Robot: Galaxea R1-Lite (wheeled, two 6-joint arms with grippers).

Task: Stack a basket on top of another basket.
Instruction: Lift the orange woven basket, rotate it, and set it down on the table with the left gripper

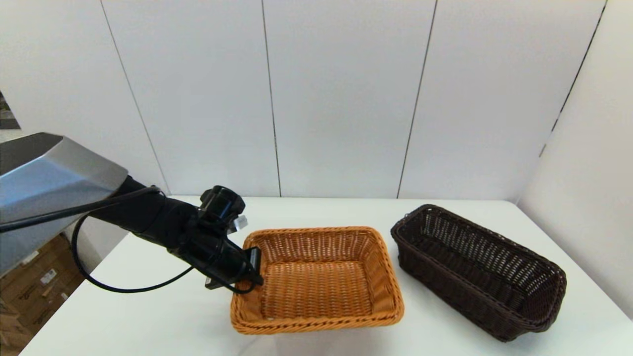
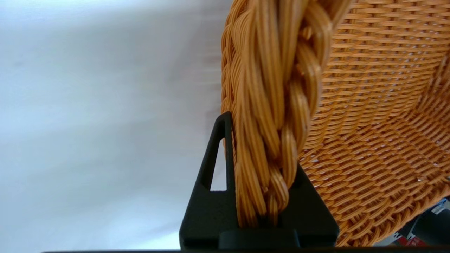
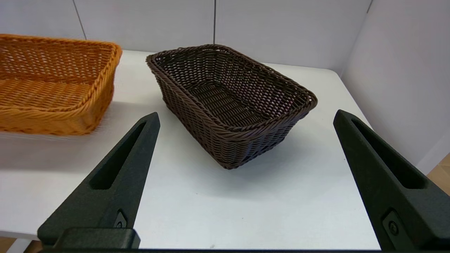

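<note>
The orange-tan basket (image 1: 316, 324) sits mid-table, its braided rim filling the left wrist view (image 2: 274, 88). My left gripper (image 1: 253, 269) is shut on that rim at the basket's left side, one finger (image 2: 211, 196) outside the wall and the other inside. I cannot tell whether the basket is lifted off the table. The dark brown basket (image 1: 474, 291) stands to its right, apart from it and angled. In the right wrist view my right gripper (image 3: 246, 114) is open and held short of the dark basket (image 3: 225, 140), with the orange basket (image 3: 52, 119) off to one side.
The white table (image 1: 163, 316) ends at a wall behind and another close on the right. Cardboard boxes (image 1: 29, 291) lie on the floor off the table's left edge. The left arm's black cable (image 1: 128, 289) loops above the table.
</note>
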